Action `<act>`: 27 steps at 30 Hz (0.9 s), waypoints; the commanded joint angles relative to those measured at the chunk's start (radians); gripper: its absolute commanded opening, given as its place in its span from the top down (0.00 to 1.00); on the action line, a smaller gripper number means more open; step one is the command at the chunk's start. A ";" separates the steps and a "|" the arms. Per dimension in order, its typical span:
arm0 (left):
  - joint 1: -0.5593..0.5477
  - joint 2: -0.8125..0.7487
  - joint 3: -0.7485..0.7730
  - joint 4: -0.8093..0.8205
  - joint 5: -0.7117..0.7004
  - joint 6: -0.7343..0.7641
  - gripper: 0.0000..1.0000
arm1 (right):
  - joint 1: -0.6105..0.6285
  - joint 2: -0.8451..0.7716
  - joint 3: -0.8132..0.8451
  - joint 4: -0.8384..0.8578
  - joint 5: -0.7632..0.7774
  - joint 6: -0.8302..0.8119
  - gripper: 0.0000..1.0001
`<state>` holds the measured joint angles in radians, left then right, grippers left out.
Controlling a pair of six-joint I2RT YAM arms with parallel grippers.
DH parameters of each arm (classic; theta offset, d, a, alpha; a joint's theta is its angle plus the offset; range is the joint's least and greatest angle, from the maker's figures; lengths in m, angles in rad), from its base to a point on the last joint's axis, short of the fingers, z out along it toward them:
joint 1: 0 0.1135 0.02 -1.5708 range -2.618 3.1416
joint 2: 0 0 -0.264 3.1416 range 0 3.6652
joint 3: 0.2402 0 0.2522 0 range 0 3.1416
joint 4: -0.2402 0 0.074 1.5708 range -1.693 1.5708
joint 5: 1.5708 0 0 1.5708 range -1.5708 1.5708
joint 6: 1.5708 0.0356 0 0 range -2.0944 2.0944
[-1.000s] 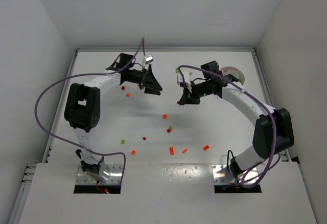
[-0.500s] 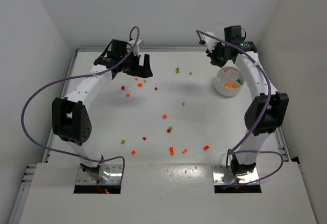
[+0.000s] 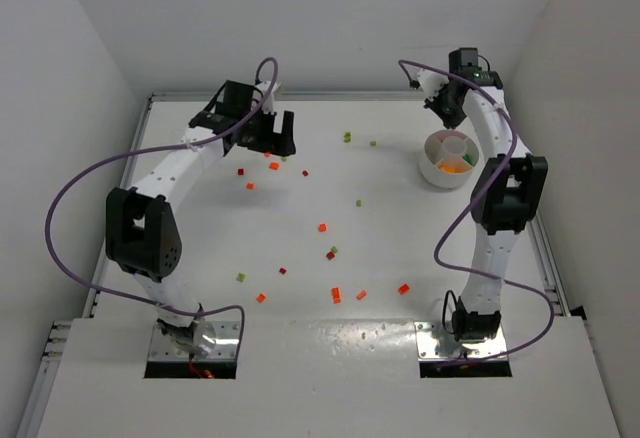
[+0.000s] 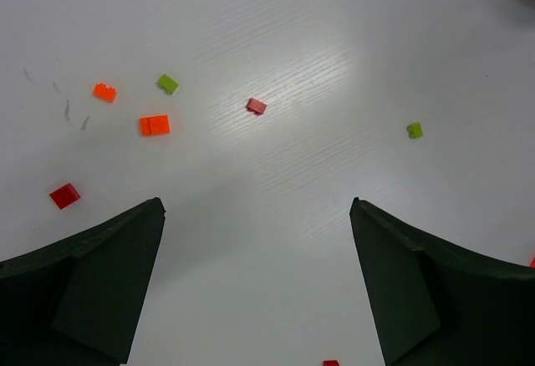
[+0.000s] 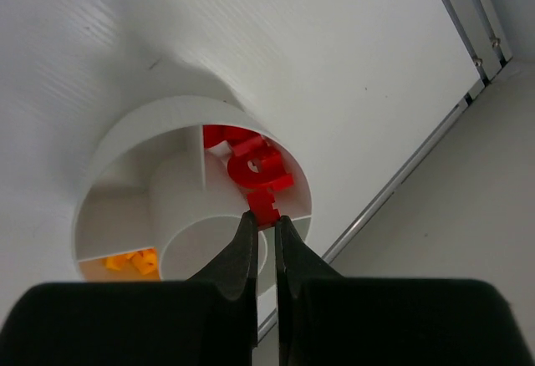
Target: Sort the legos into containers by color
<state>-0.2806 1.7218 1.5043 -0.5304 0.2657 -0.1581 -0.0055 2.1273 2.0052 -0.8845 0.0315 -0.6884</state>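
The round white dish (image 3: 432, 170) with its containers stands at the back right. My right gripper (image 3: 446, 110) hangs over it, shut on a small red lego (image 5: 266, 205) at its fingertips (image 5: 265, 220), just above the section holding red legos (image 5: 251, 165). Another section holds orange legos (image 5: 134, 261); the dish rim (image 5: 125, 128) is white. My left gripper (image 3: 280, 143) is open at the back left, nothing between its fingers (image 4: 257, 207). Just ahead of it lie an orange lego (image 4: 155, 124), a green one (image 4: 168, 83) and a dull red one (image 4: 257, 106).
Loose legos lie scattered over the white table: orange (image 3: 323, 227), red (image 3: 404, 288), green (image 3: 241, 277) and green near the back (image 3: 347, 137). A metal rail (image 5: 401, 178) edges the table right beside the dish. White walls stand close on three sides.
My right arm swung from the table's middle out to the back right, over the dish, still shut. My left arm drew back towards the back left, staying open.
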 commanded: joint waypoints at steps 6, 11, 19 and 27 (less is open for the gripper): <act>-0.055 0.022 0.010 0.010 0.023 0.017 0.00 | -0.024 0.048 0.076 0.015 0.045 -0.003 1.00; -0.055 0.032 0.019 0.001 0.023 0.026 0.00 | -0.024 0.059 0.064 0.015 0.068 -0.043 1.00; -0.055 0.041 0.019 -0.008 0.023 0.026 0.00 | -0.033 0.079 0.064 0.015 0.088 -0.079 0.95; -0.055 0.041 0.028 -0.008 0.032 0.026 0.00 | -0.033 0.088 0.064 0.015 0.108 -0.106 0.86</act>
<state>-0.3290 1.7672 1.5043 -0.5430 0.2813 -0.1390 -0.0334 2.2097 2.0411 -0.8799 0.1162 -0.7784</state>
